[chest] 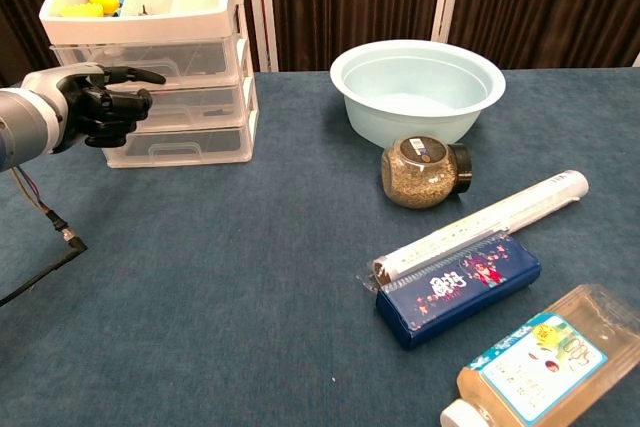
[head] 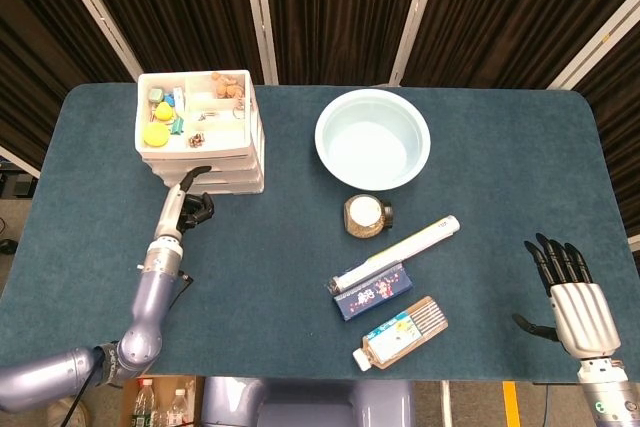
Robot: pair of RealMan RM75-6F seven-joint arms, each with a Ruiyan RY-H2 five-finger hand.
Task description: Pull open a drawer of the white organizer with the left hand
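Observation:
The white organizer [head: 232, 146] [chest: 190, 57] stands at the table's far left, a stack of three clear drawers, all pushed in, under a top tray of small items. My left hand [head: 190, 204] [chest: 100, 107] hovers right in front of the drawers at the level of the middle one. Its fingers are curled in with one stretched out towards the drawer fronts, and it holds nothing. Whether it touches a drawer cannot be told. My right hand [head: 570, 287] hovers near the front right table edge with its fingers spread, holding nothing; the chest view does not show it.
A pale blue bowl [head: 372, 139] [chest: 416, 87] sits at the back centre. In front of it lie a seed jar [head: 367, 215] [chest: 420, 172], a white tube [head: 397, 252] [chest: 480, 225], a blue box [head: 372, 292] [chest: 458, 287] and a flat bottle [head: 400, 332] [chest: 530, 357].

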